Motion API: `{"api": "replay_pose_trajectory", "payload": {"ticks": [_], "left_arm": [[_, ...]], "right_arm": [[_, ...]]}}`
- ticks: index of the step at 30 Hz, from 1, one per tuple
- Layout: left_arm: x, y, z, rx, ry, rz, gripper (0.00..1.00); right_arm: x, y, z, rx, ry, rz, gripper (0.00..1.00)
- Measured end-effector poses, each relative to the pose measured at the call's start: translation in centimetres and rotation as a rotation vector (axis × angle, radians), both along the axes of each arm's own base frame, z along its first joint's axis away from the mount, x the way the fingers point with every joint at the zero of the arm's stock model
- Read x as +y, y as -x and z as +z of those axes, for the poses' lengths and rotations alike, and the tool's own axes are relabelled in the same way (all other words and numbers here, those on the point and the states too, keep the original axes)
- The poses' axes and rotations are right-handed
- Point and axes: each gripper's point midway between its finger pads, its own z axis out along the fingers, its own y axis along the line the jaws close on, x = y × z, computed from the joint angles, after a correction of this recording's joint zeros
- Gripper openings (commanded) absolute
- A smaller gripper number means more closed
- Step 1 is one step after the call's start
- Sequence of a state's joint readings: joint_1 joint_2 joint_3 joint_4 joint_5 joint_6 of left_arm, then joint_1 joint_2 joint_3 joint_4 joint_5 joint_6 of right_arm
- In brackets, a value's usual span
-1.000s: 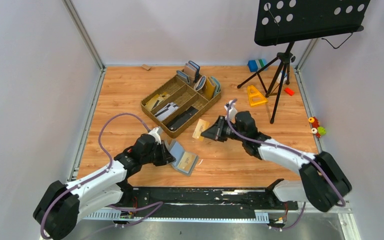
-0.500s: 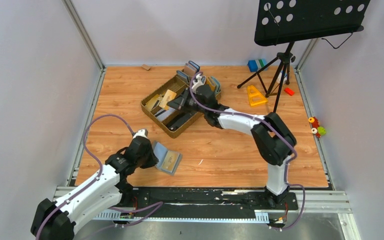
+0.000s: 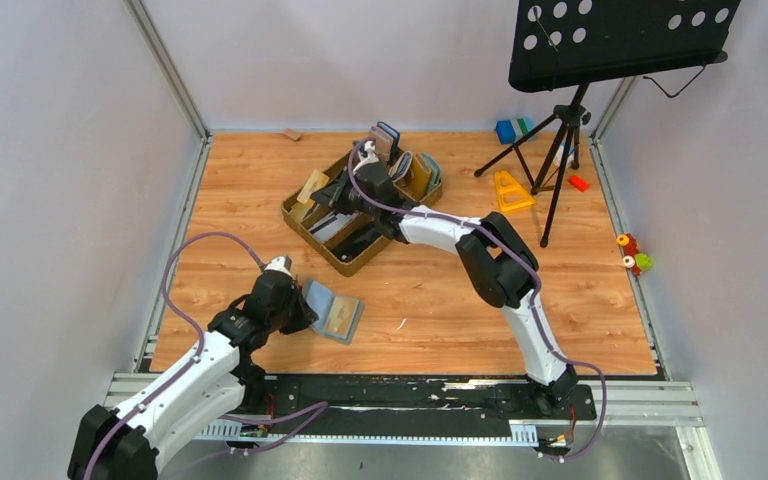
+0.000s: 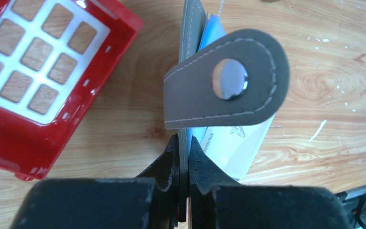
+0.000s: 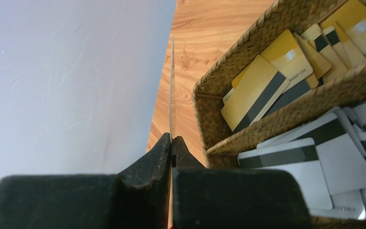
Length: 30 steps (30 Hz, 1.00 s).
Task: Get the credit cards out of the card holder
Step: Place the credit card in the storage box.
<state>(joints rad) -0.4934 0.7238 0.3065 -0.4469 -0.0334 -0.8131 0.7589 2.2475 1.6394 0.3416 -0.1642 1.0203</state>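
The card holder (image 3: 338, 316) lies spread open on the wooden table (image 3: 440, 300), on the arm-base side of the woven tray (image 3: 310, 238), inside faces up, long axis slanting left to right; the left gripper (image 4: 183, 143) pinches its left flap; the right gripper (image 5: 171, 141) clamps 1 tan card (image 3: 312, 186) above the tray's left corner; pale walls (image 3: 60, 150) enclose the table.

The top external camera looks down from above and behind the arm bases over the whole table (image 3: 220, 200). The left wrist camera peers along the left gripper (image 4: 184, 143), close to the card holder (image 4: 224, 90). The right wrist camera looks past the right gripper (image 5: 171, 139) and its edge-on credit card (image 5: 172, 86) into the tray (image 5: 286, 112). Both spots show overhead.
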Motion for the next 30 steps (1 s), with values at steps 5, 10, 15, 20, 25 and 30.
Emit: {"api": "replay_pose_trajectory", "payload": {"ticks": [5, 10, 15, 20, 25, 30], "left_arm": [[-0.8, -0.1, 0.5, -0.023, 0.024, -0.056, 0.00], [-1.2, -0.1, 0.7, -0.031, 0.039, -0.082, 0.00], [-1.3, 0.0, 0.8, -0.032, 0.041, -0.094, 0.00], [-1.3, 0.0, 0.6, -0.027, 0.033, -0.099, 0.00], [-1.4, 0.0, 0.4, -0.026, 0.028, -0.114, 0.00], [-1.7, -0.1, 0.7, -0.048, 0.027, -0.156, 0.00]], "right_arm": [[1.0, -1.3, -1.7, 0.002, 0.012, -0.026, 0.00], [2.0, -2.1, -3.8, 0.012, 0.029, -0.039, 0.00], [2.9, -2.3, -5.4, 0.019, 0.039, -0.038, 0.09], [3.4, -2.2, -6.0, 0.023, 0.046, -0.037, 0.24], [3.1, -1.7, -5.2, 0.005, 0.043, -0.038, 0.54], [0.6, 1.0, -2.8, -0.030, 0.083, -0.020, 0.73]]}}
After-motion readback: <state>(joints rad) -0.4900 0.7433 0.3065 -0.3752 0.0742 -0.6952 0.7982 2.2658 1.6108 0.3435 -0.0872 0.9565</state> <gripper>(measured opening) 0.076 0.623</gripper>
